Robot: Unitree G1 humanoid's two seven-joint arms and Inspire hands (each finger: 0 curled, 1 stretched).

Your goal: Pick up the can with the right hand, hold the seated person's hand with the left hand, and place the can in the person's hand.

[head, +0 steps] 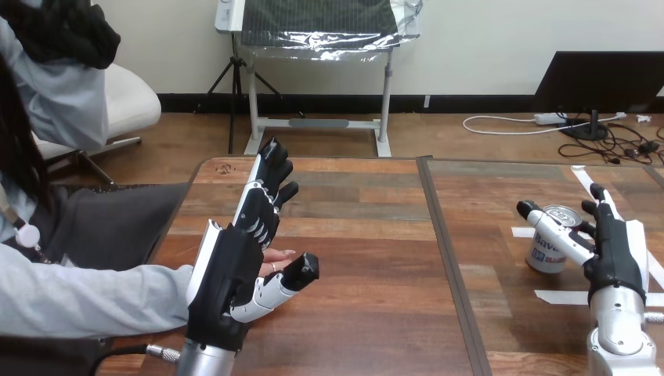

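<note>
A wooden table [368, 258] seen from the robot's head. There is one can [546, 254], and it stands upright on the right part of the table, its long axis vertical and its silver top facing up. A few strips of white tape [560, 297] lie on the table around it.

The robot's right hand [618, 251] is just beside the can, on the can's right. Its fingers are straight and point away from the robot, and its thumb [557, 233] reaches left across the near side of the can's top. The can therefore lies to the left of the fingers, in the gap between fingers and thumb. The hand is released, not clenched round the can; whether the thumb touches the can cannot be told. This hand is much the nearer of the two to the can, so closing it sideways on the upright can looks like the next move.

The robot's left hand [235, 266] is well apart from the can, over the left part of the table. It too is released, with fingers straight and thumb held out. One hand of the seated person [278, 254] lies on the table just behind it, fingertips showing between the robot's palm and thumb. The robot's fingers are not curled round it.

Count: one can, one person's hand, two robot hands.
</note>
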